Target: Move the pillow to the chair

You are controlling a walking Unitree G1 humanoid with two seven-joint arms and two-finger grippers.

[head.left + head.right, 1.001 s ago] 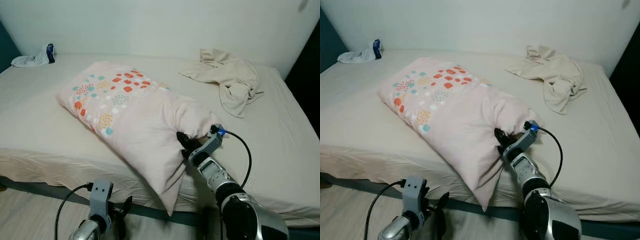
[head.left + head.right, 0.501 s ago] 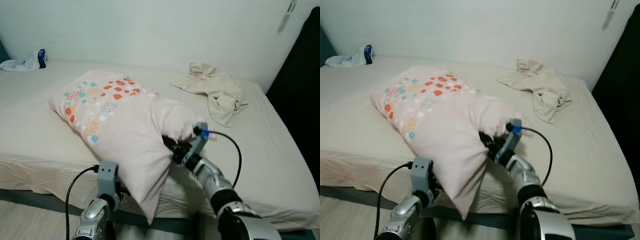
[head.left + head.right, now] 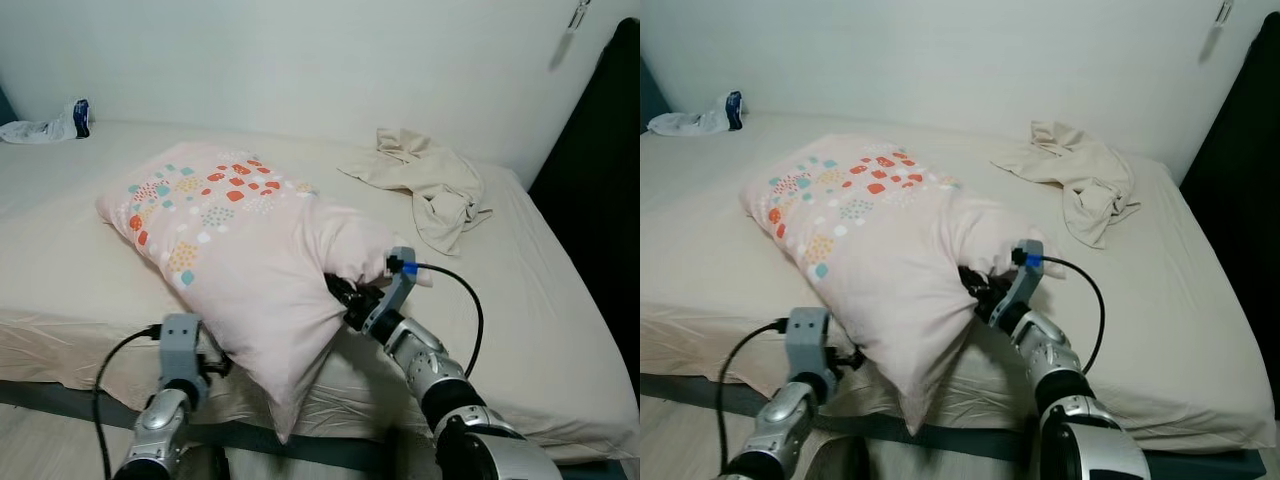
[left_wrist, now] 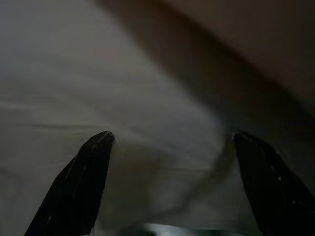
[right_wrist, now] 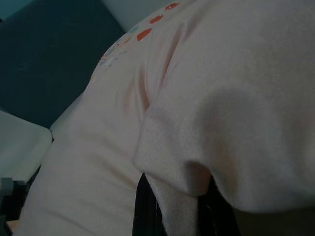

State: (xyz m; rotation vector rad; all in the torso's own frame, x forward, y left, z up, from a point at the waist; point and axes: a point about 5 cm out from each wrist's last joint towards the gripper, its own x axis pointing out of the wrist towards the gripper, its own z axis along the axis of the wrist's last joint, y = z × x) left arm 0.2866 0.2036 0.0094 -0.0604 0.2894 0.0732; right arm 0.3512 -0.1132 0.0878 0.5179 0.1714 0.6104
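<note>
Lying slantwise across the near half of the bed (image 3: 560,330) is the one pillow (image 3: 240,250), pale pink with a patch of orange, teal and cream spots toward its far left end. Its near corner droops over the bed's front edge and hangs down past the mattress side.

The right gripper (image 3: 342,296) is pinched closed on the pillow's right-hand edge, where the cloth bunches into a fold; in the right wrist view the pink fabric (image 5: 197,123) bulges over the two dark fingers (image 5: 145,206), which clamp a tuck of it between them. A black cable (image 3: 470,300) loops from the blue-tipped wrist over the sheet.

The left gripper (image 4: 170,142) is at the near left, low against the front of the bed, just beside the pillow's hanging corner. Its two black fingers (image 4: 83,187) stand wide apart with nothing between them, pointing at the pale sheet in shadow.

Two other things lie on the bed. One crumpled beige garment (image 3: 430,185) sits at the far right, well apart from the pillow. One small white bundle with a dark blue part (image 3: 45,125) rests at the far left corner near the wall. A white wall (image 3: 300,60) runs behind the bed, and a dark panel (image 3: 600,200) stands along the right side.
</note>
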